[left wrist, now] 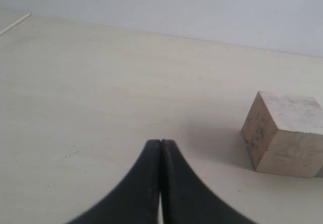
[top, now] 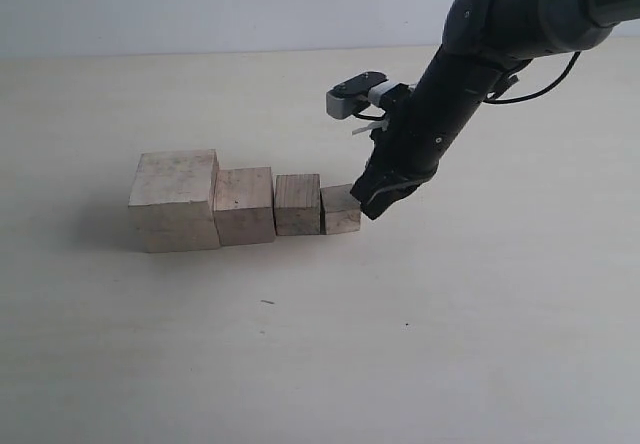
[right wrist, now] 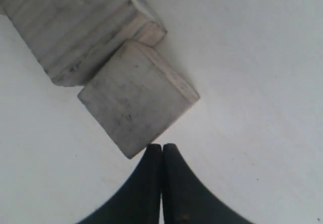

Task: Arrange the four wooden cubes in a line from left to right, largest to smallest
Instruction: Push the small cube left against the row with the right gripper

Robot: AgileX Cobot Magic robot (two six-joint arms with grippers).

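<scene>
Right gripper (top: 372, 202) clenched on nothing, tips right at a corner of the smallest cube (top: 341, 210). Beyond it the row runs away from the tips, growing to the largest cube (top: 174, 200). Ordering looks complete; probably only retreat left.

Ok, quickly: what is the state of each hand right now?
Left hand: closed, holding nothing.
Right hand: closed, holding nothing, tips beside the smallest cube.

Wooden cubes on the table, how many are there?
4. All stand in one row in the exterior view: the largest pale wooden cube at the left end, then the second-largest cube, the third cube, and the smallest cube at the right end. None looks hidden.
</scene>
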